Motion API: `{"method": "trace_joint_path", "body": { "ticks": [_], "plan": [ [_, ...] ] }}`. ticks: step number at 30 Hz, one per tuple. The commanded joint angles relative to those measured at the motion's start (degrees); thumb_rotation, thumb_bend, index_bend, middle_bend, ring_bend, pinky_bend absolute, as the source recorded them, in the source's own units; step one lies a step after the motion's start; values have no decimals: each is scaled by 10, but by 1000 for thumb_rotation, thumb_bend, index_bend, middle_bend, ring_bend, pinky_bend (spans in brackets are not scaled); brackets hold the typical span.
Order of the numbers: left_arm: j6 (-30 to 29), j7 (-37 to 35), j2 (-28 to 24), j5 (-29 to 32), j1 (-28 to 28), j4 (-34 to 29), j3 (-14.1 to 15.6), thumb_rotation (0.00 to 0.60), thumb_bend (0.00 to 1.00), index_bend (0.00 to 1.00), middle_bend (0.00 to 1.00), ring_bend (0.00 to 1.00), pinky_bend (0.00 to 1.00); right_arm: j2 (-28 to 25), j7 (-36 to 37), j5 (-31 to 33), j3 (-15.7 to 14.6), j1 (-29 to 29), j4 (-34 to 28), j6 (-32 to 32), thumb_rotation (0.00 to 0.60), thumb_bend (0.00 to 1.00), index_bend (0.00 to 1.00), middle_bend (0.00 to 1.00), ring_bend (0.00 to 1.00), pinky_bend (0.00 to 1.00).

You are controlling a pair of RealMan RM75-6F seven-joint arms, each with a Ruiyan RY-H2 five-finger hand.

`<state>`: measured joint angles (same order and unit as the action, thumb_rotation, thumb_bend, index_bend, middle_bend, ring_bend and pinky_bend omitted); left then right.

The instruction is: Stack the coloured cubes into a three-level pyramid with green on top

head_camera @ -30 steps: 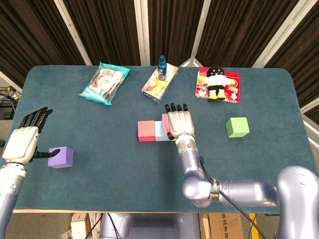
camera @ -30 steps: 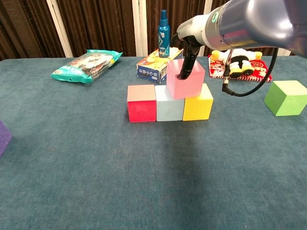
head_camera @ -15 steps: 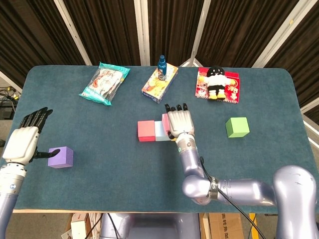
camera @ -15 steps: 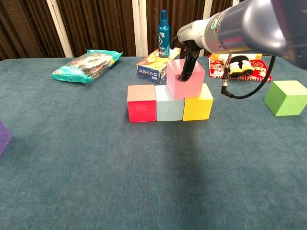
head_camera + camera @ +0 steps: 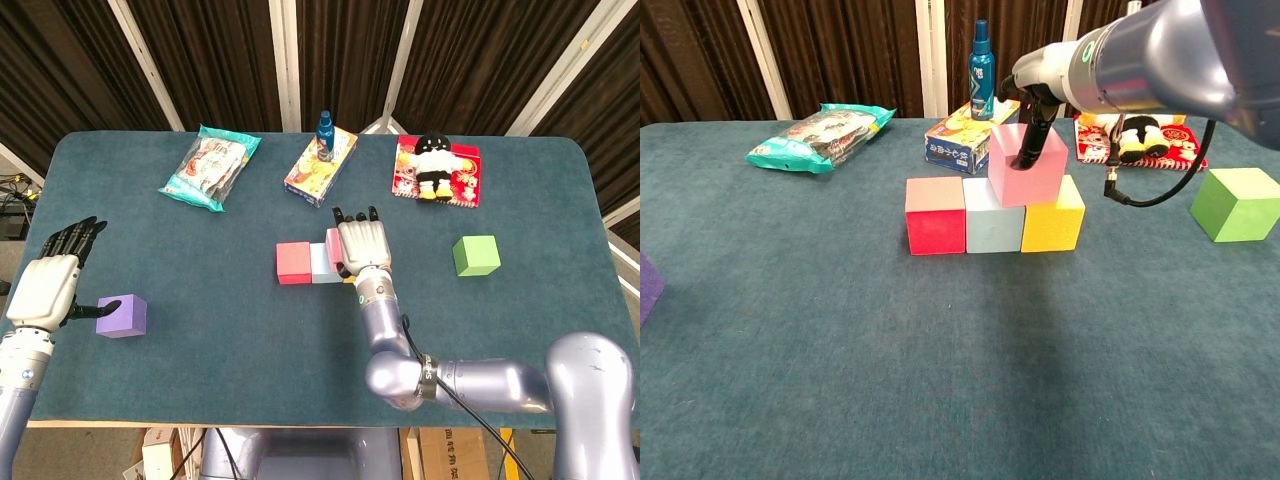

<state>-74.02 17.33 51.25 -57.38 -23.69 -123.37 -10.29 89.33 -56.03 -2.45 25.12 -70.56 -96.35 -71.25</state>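
- A counter [image 5: 200, 330] covered in dark teal cloth stands before dark curtains; every place below is given from the row of cubes at its middle.
- Far left of the row, the left robot hand [image 5: 47, 283] hovers with fingers spread and holds nothing; its thumb tip is above the purple cube [image 5: 122, 316].
- Behind the row to the left lies a snack bag [image 5: 820, 136].
- The row runs red cube [image 5: 936, 215], pale blue cube [image 5: 993, 219], yellow cube [image 5: 1054, 216], sides touching.
- The pink cube [image 5: 1026, 165] sits tilted on the pale blue and yellow cubes.
- The right robot hand [image 5: 362, 246] covers the pink cube from above, a dark finger [image 5: 1032, 140] pressed on its front face; whether it grips the cube I cannot tell.
- Behind the row stand a box [image 5: 320, 166] and blue bottle [image 5: 982, 72]; right of those, a plush toy [image 5: 434, 166].
- Well right of the row sits the green cube [image 5: 476, 255], alone.
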Motion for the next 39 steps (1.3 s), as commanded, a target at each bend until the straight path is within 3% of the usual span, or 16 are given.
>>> {"method": "trace_joint_path", "body": {
  "ticks": [1, 39],
  "plan": [
    [0, 0, 0, 0, 0, 0, 0, 600, 110, 0, 0, 0, 18, 0, -1, 1, 1, -1, -1, -4, 600, 343, 0, 302, 177, 0],
    [2, -10, -7, -5, 3, -5, -1, 600, 110, 0, 0, 0, 18, 21, -28, 23, 19, -19, -14, -72, 600, 343, 0, 320, 189, 0]
  ]
}}
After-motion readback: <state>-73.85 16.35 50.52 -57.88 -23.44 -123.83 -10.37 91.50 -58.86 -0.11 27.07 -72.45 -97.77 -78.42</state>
